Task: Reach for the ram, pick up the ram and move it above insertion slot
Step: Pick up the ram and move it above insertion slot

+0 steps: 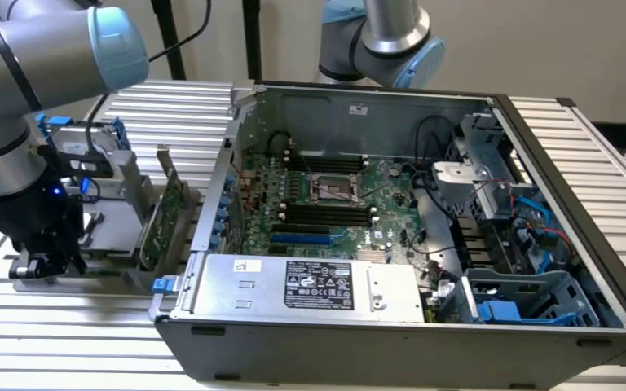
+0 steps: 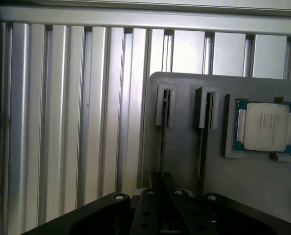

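Ram point(image 2: 163, 142) standing on edge in a gray holder point(image 2: 184, 161), gripper point(image 2: 161, 188) directly at its end, cannot tell whether clamped or apart, holder on slatted table point(image 2: 62, 122), insertion slot point(image 1: 324, 213) well apart inside computer case point(image 1: 291, 334).

Open computer case point(image 1: 400, 346) lying on a slatted aluminium table point(image 1: 182, 106), motherboard point(image 1: 390, 195) facing up, with a square silver processor socket point(image 1: 332, 189) next to parallel black memory slots point(image 1: 324, 214), a shorter blue slot point(image 1: 307, 240) between those and the labelled power supply point(image 1: 307, 287) along the near wall. Just beside the case on the exterior view's left, an upright green expansion card point(image 1: 166, 224) with a metal bracket. Further left, a grey robot arm point(image 1: 19, 98) angled downward, its gripper point(image 1: 43, 267) low by a grey fixture point(image 1: 112, 220), well apart from the case.
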You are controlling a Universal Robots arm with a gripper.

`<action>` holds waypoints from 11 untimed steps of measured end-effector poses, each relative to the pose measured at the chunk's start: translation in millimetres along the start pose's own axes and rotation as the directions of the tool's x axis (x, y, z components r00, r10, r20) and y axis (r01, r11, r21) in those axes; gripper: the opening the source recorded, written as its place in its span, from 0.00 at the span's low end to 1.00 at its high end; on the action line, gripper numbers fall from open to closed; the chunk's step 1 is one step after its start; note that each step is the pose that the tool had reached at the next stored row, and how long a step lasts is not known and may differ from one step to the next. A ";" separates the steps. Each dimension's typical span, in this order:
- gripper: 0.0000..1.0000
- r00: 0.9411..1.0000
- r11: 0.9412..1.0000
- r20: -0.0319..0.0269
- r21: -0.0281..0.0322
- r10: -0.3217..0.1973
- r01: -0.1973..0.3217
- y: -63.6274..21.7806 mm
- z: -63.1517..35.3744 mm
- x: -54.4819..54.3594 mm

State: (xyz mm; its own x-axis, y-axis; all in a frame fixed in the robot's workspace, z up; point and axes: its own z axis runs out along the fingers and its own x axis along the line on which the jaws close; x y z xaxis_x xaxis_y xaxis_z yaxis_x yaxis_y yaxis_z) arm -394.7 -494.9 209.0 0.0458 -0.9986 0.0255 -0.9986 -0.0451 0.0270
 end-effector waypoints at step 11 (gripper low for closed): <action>0.13 1.000 1.000 0.000 0.000 0.000 0.000 -1.3 -41.1 1.2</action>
State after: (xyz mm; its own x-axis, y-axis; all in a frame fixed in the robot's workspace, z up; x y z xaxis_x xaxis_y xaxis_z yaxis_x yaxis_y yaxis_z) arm -392.3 -494.9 250.1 0.0459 -0.9986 0.0256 -0.9986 -0.0452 0.0270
